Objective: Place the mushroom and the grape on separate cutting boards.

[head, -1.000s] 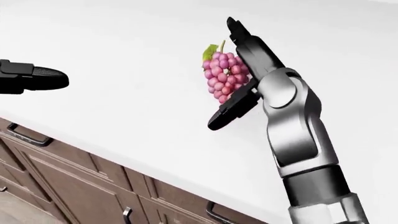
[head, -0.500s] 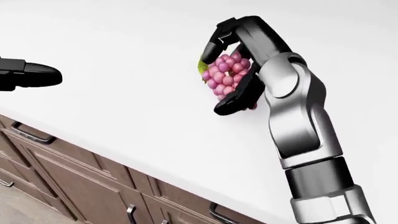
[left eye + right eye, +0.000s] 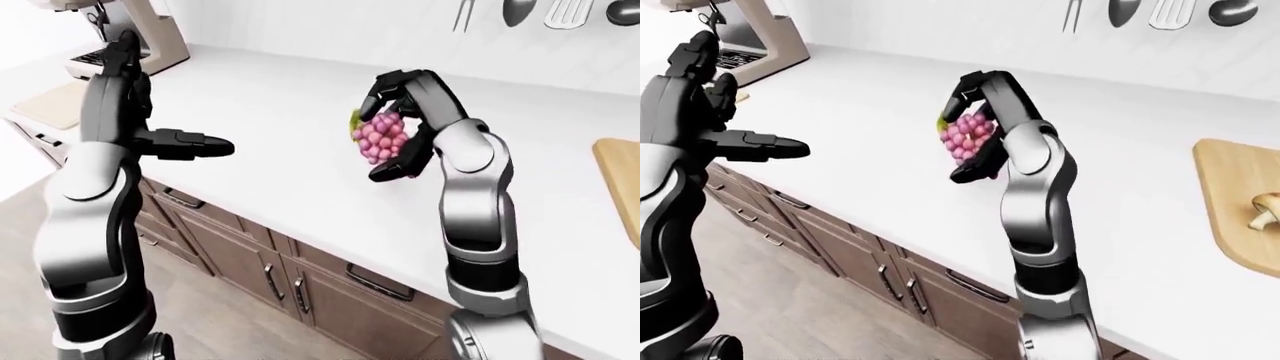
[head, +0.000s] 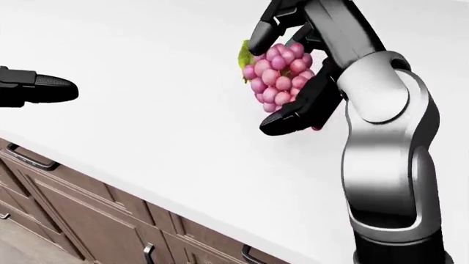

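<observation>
- the right hand (image 4: 293,69) has its black fingers (image 4: 270,25) curled over the top of the grape (image 4: 279,77), and its thumb presses the bunch from below, so the bunch is clasped in the hand.
- the grape, a pink-purple bunch with a green leaf on its left side in the head view, is held over the white table (image 3: 290,142), near the middle of the left-eye view; whether it touches the surface i cannot tell.
- the left hand (image 3: 150,112) hangs spread and bare at the left of the left-eye view, one finger (image 3: 195,144) stretched out level toward the right, well apart from the grape.
- the mushroom (image 3: 1265,210) lies on a wooden cutting board (image 3: 1225,195) at the right edge of the right-eye view, well apart from both hands.
- a second, paler board (image 3: 50,105) lies at the far left of the table, beside a coffee machine (image 3: 150,37).
- brown drawers (image 3: 250,262) with dark handles run under the table edge.
- utensils (image 3: 1140,15) hang on the wall at the top.
</observation>
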You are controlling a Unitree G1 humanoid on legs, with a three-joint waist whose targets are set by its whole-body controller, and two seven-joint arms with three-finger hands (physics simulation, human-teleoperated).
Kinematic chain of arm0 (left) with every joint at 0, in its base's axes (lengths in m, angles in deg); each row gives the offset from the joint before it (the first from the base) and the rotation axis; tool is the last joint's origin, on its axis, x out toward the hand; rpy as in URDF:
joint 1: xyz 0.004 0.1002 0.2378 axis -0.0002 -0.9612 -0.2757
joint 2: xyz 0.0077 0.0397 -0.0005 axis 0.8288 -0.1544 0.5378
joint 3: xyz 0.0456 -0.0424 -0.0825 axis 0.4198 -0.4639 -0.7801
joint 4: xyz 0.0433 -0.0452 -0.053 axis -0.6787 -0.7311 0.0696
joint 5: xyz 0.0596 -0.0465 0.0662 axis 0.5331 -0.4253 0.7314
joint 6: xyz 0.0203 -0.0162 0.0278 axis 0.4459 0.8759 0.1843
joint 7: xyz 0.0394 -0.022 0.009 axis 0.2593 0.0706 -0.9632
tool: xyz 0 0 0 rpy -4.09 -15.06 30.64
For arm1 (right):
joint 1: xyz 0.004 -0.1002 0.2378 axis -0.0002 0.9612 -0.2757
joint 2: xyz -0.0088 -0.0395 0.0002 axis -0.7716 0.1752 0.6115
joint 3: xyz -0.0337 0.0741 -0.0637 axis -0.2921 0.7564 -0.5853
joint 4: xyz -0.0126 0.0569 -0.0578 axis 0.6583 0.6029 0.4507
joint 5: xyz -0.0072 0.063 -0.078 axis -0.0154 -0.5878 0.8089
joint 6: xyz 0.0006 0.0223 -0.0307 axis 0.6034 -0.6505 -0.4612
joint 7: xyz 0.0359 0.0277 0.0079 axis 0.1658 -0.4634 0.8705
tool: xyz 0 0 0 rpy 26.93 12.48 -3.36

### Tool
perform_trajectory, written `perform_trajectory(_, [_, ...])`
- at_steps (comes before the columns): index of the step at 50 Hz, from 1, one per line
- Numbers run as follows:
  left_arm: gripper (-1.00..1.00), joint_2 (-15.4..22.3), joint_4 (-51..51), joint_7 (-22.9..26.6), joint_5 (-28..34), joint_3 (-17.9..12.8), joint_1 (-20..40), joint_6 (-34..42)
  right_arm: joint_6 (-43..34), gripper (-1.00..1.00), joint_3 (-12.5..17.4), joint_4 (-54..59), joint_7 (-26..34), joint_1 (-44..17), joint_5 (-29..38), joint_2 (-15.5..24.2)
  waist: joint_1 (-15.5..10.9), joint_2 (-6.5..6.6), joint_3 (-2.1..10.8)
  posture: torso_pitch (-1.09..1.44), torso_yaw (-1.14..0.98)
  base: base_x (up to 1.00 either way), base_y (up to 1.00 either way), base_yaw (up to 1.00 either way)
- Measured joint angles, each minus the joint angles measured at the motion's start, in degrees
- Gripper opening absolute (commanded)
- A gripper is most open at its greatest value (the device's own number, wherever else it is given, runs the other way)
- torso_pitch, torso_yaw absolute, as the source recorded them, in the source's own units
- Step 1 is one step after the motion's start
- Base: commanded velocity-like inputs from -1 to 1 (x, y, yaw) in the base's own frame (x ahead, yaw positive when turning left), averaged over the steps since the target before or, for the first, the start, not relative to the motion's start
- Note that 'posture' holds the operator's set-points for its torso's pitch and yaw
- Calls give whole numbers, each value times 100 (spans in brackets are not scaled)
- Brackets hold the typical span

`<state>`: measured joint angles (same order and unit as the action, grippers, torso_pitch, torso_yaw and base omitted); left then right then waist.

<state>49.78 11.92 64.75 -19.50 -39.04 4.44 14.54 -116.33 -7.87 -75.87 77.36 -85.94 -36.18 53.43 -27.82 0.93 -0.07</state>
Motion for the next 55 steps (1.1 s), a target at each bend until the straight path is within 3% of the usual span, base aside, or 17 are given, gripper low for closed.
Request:
perform_trajectory(10, [100,-37,-60,21,22,64,30,-24,-838,-100,59,-1294,375,44,117,-73,-6,32,-10,0,38,0,0,0])
perform_trajectory(18, [100,-101,127,7,-9,20,-34,52,-2020,-100,483,-2269,-326,94,-447,0,-36,45,-35,0,38,0,0,0])
perform_trajectory(24, [100,-136,532,30,-28,19,-207,208,-2674,-100,738,-2835,-1114,143,-1271,85,-23,48,-47,0,36,0,0,0])
perform_trajectory(30, [100,-165,720,-30,-106,-82,-212,338,-2915,-100,1241,-3167,-2122,28,-2535,-84,37,84,-64,0,33,0,0,0])
perform_trajectory(36, [100,-110,719,-72,-163,-63,-176,414,-2928,-100,1213,-3412,-2998,140,-3743,283,130,76,-85,0,30,0,0,0])
perform_trajectory(41, [100,-136,693,-94,-179,-5,-145,420,-2983,-100,1142,-3589,-3426,239,-4315,476,208,51,-97,0,27,0,0,0])
perform_trajectory(55, [100,-138,784,-96,-168,-70,-239,446,-2854,-100,1107,-3678,-3933,639,-4793,701,532,-21,-136,0,20,0,0,0])
